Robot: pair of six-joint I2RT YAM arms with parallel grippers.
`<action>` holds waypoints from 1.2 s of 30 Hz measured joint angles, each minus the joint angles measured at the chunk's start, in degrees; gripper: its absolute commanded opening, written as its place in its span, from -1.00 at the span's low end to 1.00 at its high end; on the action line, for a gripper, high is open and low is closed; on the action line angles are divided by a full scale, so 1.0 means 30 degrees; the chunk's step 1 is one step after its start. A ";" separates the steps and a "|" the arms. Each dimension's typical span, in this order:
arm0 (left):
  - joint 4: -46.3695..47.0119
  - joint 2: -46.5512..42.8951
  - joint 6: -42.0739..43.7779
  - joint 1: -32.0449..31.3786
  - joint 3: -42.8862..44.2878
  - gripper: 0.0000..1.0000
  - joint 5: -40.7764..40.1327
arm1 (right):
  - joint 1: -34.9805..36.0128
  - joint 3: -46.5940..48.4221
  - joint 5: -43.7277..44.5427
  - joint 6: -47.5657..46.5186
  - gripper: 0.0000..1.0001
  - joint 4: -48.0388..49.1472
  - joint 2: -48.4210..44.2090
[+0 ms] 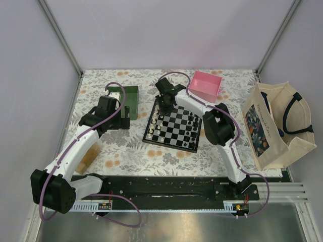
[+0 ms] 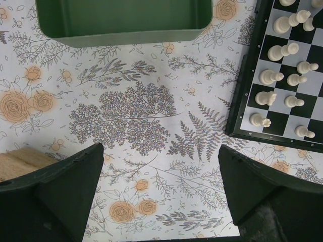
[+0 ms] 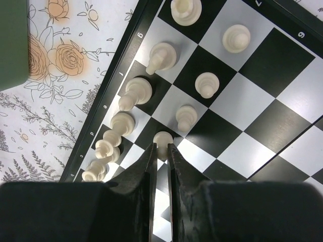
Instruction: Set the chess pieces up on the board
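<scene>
Right fingers (image 3: 149,166) pinched on white pawn (image 3: 162,138), lower centre, on chessboard (image 3: 242,116); left fingers (image 2: 75,176) wide apart over floral counter (image 2: 126,116), green tray (image 2: 126,35) at top

board (image 1: 177,132) black-white checkered; chess pieces (image 3: 237,38) cream and black; tray (image 2: 126,36) green; box (image 1: 202,94) pink

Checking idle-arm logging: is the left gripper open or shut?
Open. The left wrist view shows the left gripper with fingers wide apart, only floral tablecloth between them.
</scene>
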 measured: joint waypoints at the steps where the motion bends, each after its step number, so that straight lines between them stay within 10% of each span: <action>1: 0.0000 0.0000 0.0000 0.0000 0.0000 0.98 0.0000 | 0.0007 0.0022 -0.0066 0.0000 -0.55 -0.0022 0.0022; 36: 0.0000 0.0000 0.0000 0.0051 0.0000 0.98 0.0000 | 0.0379 -0.3789 -0.1093 0.0685 -0.23 0.0743 -0.3162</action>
